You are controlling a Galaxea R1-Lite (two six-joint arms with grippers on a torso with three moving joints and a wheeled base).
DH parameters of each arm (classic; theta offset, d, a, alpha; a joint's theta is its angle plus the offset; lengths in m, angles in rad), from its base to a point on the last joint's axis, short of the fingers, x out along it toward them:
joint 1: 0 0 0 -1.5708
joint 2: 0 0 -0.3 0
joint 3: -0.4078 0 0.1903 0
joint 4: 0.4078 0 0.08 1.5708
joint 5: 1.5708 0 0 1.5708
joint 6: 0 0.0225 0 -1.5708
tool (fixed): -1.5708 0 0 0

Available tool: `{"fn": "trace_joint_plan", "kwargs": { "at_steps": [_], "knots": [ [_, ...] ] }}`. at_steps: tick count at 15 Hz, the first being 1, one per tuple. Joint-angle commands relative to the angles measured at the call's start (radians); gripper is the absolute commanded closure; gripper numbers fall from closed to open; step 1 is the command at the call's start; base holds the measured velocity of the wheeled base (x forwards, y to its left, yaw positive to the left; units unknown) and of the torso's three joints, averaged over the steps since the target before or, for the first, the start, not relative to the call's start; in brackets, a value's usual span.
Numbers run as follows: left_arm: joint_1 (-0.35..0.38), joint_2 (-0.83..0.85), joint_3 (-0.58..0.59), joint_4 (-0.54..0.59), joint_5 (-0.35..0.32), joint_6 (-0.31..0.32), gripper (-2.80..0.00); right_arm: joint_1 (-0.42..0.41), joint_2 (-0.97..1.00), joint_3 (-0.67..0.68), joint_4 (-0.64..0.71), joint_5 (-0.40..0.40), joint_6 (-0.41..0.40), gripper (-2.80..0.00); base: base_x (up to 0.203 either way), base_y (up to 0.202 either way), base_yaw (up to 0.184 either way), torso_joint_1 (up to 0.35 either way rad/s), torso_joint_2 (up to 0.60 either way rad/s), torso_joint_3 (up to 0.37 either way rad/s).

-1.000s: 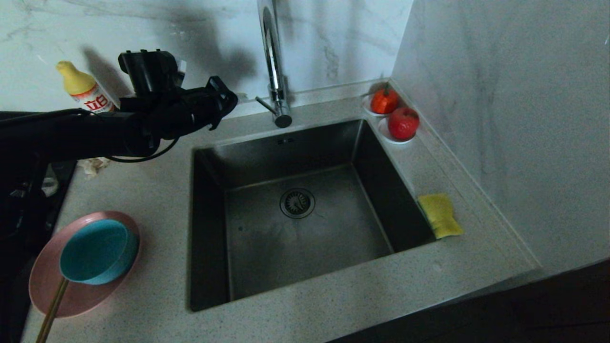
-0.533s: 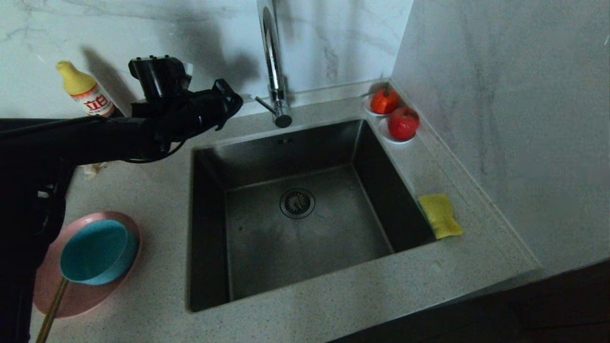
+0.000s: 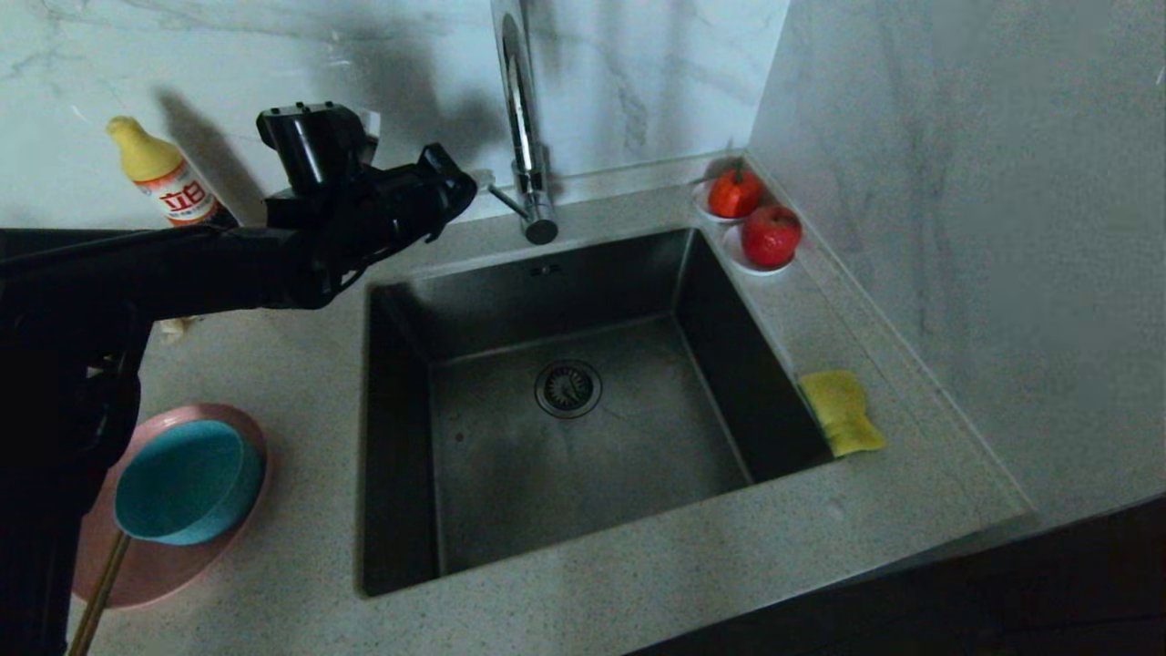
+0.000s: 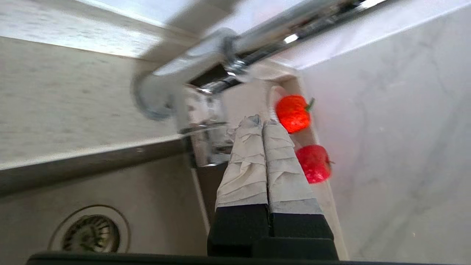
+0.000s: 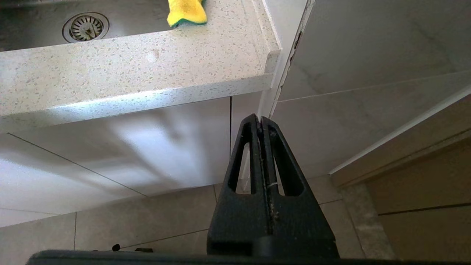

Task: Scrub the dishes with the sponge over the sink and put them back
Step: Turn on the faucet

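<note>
The pink plate [image 3: 155, 569] lies on the counter at the front left, with the teal bowl [image 3: 187, 480] on it and the chopsticks [image 3: 98, 592] sticking out toward the front edge. At the sink's right rim rests the yellow sponge [image 3: 840, 412], its green face underneath [image 5: 186, 11]. The steel sink [image 3: 638, 474] holds nothing but its drain strainer [image 3: 567, 388]. My left gripper [image 3: 469, 182] is shut and empty; it hovers at the sink's back left corner, tips just short of the faucet lever [image 3: 506, 201]. In the left wrist view its taped fingers [image 4: 254, 147] are pressed together. The right gripper [image 5: 260, 119] hangs shut below the counter edge.
The chrome faucet [image 3: 519, 109] rises behind the sink. A yellow-capped detergent bottle [image 3: 162, 173] stands at the back left wall, a paper wad [image 3: 173, 326] below it. Two red fruits [image 3: 734, 193] [image 3: 771, 235] sit on small saucers at the back right corner. A wall bounds the counter's right side.
My left arm has reached further right along the back of the counter, bringing its shut gripper closer to the faucet lever. Dishes and sponge have not moved.
</note>
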Motion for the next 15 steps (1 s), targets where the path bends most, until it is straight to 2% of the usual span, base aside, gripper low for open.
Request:
{"fn": "trace_joint_plan", "kwargs": {
  "at_steps": [1, 15],
  "knots": [
    [-0.002, -0.018, 0.001, -0.003, -0.003, -0.004, 0.00, 0.000, 0.000, 0.000, 0.000, 0.000, 0.000, 0.00, 0.000, 0.000, 0.000, 0.000, 0.00, 0.000],
    [-0.006, 0.024, -0.001, -0.002, -0.003, 0.011, 0.00, 0.000, 0.000, 0.000, 0.000, 0.000, 0.000, 0.00, 0.000, 0.000, 0.000, 0.000, 0.00, 0.000]
  ]
}}
